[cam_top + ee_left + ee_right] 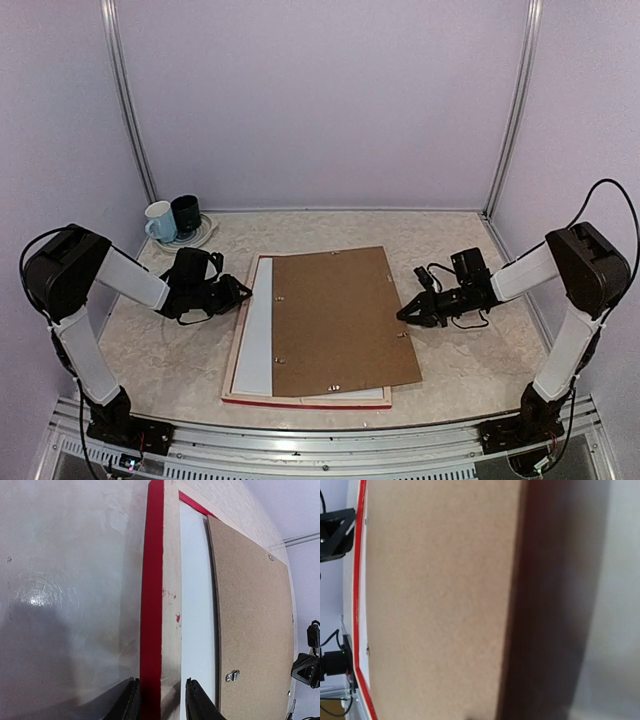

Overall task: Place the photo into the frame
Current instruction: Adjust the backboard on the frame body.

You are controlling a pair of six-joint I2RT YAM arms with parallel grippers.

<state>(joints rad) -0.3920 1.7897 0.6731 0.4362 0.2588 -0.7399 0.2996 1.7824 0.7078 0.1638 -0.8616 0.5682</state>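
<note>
The marbled table (pixel 450 240) is taken up mostly by the frame (pixel 300 402), which lies face down between the 2 arms, its red edge and pale wood rail showing. On top of it a brown backing board (pixel 340 320) is laid askew, so that its far side overhangs the frame toward the right gripper (pixel 405 314). The photo (pixel 258 330) is seen only as a white strip of its plain back, lying inside the frame, part covered by the board and under the inner finger of the left gripper (pixel 161 705). The left gripper's jaws are held apart and straddle the frame's near rail, 1 finger outside the red edge and 1 over the white strip; whether the rail is touched cannot be told. The right gripper is held at the board's overhanging edge. Its fingers are barely seen in its own wrist view, so whether they are apart or together cannot be told. Behind the left gripper, well apart from the frame, 2 cups (pixel 172 220) stand on a small plate (pixel 205 235). A metal hanger clip (pixel 232 675) is fixed to the board ahead of the left fingers. If the board is pushed square from the right, the photo beneath could be dragged or creased by friction. If the rail is clamped and lifted, the frame could tilt and the photo and board could slide out. The inner left finger could also catch the photo's edge. No brand, label or readable writing is seen.
</note>
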